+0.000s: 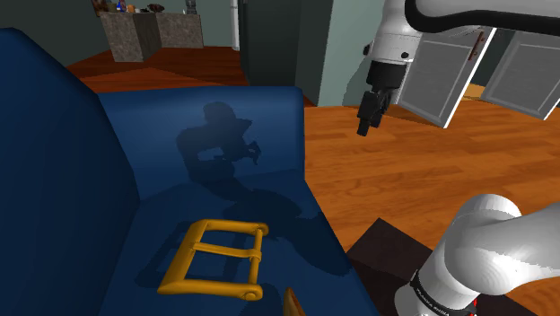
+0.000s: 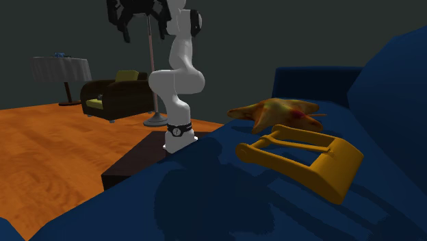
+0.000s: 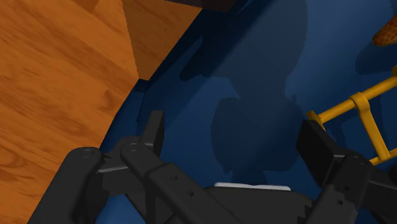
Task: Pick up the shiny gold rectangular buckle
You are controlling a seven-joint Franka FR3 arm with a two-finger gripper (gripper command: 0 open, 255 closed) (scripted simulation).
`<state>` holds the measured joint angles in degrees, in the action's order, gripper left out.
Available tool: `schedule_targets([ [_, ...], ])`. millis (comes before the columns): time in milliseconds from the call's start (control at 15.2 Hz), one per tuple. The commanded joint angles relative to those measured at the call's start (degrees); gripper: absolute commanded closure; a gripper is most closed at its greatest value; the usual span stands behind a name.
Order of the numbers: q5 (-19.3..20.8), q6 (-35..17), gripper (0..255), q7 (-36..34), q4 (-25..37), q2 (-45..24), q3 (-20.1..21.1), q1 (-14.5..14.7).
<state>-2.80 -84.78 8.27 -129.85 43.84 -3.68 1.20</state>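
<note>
The gold rectangular buckle (image 1: 224, 254) lies flat on the blue sofa seat (image 1: 242, 135), near the seat's front in the shoulder view. It also lies on the cushion in the second exterior view (image 2: 335, 168). My black gripper (image 1: 366, 121) hangs high in the air, well above the seat and over the sofa's edge beside the wooden floor. In the wrist view the gripper (image 3: 232, 127) is open with nothing between its fingers. The buckle (image 3: 356, 105) lies off past the right finger (image 3: 315, 143), far below.
An orange starfish-shaped object (image 2: 277, 113) lies on the seat just beyond the buckle. The sofa's back and arm rise around the seat. The dark stand (image 2: 133, 164) sits on the wooden floor (image 1: 422, 171) against the sofa. An armchair (image 2: 113, 99) and a lamp pole (image 2: 149, 68) stand farther off.
</note>
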Motion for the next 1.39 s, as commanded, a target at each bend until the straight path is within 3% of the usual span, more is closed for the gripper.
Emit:
schedule_targets([
  [0, 0.00, 0.00, 0, 0.00, 0.00, 0.00, 0.00, 0.00],
  [660, -4.11, -13.56, 0, -0.49, -3.14, -9.27, 8.03, 6.35],
  [1320, -5.46, -26.00, 0, -1.38, -1.21, -22.39, 16.26, 11.75],
])
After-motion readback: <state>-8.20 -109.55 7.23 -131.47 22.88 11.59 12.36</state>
